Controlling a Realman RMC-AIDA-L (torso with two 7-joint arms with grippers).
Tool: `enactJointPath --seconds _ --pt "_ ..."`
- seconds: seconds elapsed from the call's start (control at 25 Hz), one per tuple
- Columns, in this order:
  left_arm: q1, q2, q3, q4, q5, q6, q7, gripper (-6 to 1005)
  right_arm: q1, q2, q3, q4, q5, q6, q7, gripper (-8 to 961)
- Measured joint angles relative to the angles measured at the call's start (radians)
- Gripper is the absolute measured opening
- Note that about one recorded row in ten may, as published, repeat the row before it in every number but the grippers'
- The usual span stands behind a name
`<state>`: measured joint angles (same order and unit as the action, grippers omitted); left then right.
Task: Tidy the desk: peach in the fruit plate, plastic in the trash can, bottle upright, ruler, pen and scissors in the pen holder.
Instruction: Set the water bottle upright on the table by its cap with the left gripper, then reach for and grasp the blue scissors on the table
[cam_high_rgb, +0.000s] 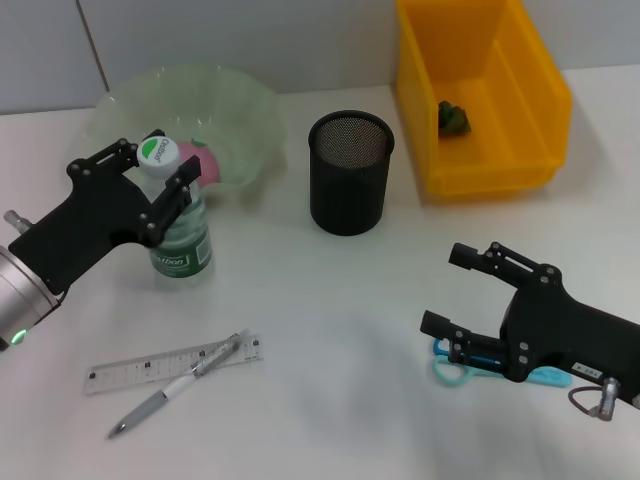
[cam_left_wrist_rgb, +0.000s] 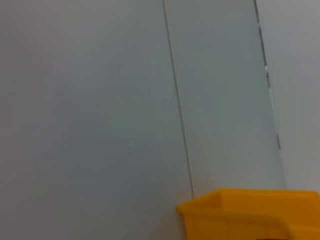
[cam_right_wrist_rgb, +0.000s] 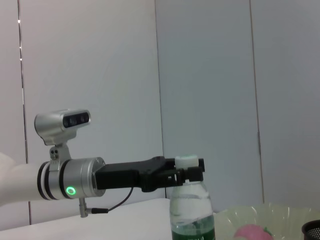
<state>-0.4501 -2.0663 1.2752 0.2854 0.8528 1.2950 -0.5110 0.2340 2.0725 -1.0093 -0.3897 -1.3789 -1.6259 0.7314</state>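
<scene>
A clear bottle (cam_high_rgb: 182, 232) with a white cap stands upright on the desk in front of the green fruit plate (cam_high_rgb: 245, 105); it also shows in the right wrist view (cam_right_wrist_rgb: 191, 220). My left gripper (cam_high_rgb: 160, 161) is holding the bottle, with a finger on each side of the bottle's neck. The pink peach (cam_high_rgb: 212, 166) lies in the plate. Green plastic (cam_high_rgb: 455, 118) sits inside the yellow trash can (cam_high_rgb: 530, 90). The ruler (cam_high_rgb: 150, 367) and pen (cam_high_rgb: 170, 392) lie at the front left. My right gripper (cam_high_rgb: 455, 290) hovers open over the teal scissors (cam_high_rgb: 452, 371), hiding part of them.
The black mesh pen holder (cam_high_rgb: 350, 175) stands mid-desk between the plate and the trash can (cam_left_wrist_rgb: 250, 215). In the right wrist view the left arm (cam_right_wrist_rgb: 120, 177) reaches across to the bottle, with the peach (cam_right_wrist_rgb: 252, 232) behind it.
</scene>
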Motion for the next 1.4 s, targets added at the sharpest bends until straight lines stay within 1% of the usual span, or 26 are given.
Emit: enactJointPath --seconds 0.6,0.64,0.88,1.08,1.2,1.24,1.32,1.4 --pt "-0.003 -0.006 0.001 0.006 -0.010 -0.018 -0.001 443 0.002 0.000 -0.002 0.002 -0.002 0.002 0.000 831" --pt "0.001 -0.007 0.001 0.008 -0.037 -0.014 -0.004 444 0.002 0.000 -0.002 0.002 -0.002 0.003 0.000 831" --pt "0.001 -0.007 0.001 0.009 -0.049 -0.004 -0.011 444 0.002 0.000 -0.002 0.002 -0.007 0.015 0.000 831" --pt "-0.001 -0.007 0.002 0.005 -0.050 0.002 -0.014 617 0.001 0.001 -0.002 0.002 -0.011 0.015 0.000 831" --pt "0.011 -0.005 0.001 0.012 -0.054 0.030 -0.019 720 -0.001 0.001 0.001 0.002 -0.012 0.015 0.000 831" --pt "0.027 0.000 0.000 0.022 -0.062 0.051 -0.047 755 -0.004 0.001 0.005 0.002 -0.012 0.015 0.000 831" --pt "0.033 0.001 -0.002 0.027 -0.064 0.053 -0.057 766 -0.005 0.001 0.008 0.002 -0.011 0.015 0.000 831" --pt "0.064 0.004 -0.007 0.057 -0.064 0.056 -0.086 777 -0.008 0.002 0.026 0.002 -0.008 0.015 0.002 831"
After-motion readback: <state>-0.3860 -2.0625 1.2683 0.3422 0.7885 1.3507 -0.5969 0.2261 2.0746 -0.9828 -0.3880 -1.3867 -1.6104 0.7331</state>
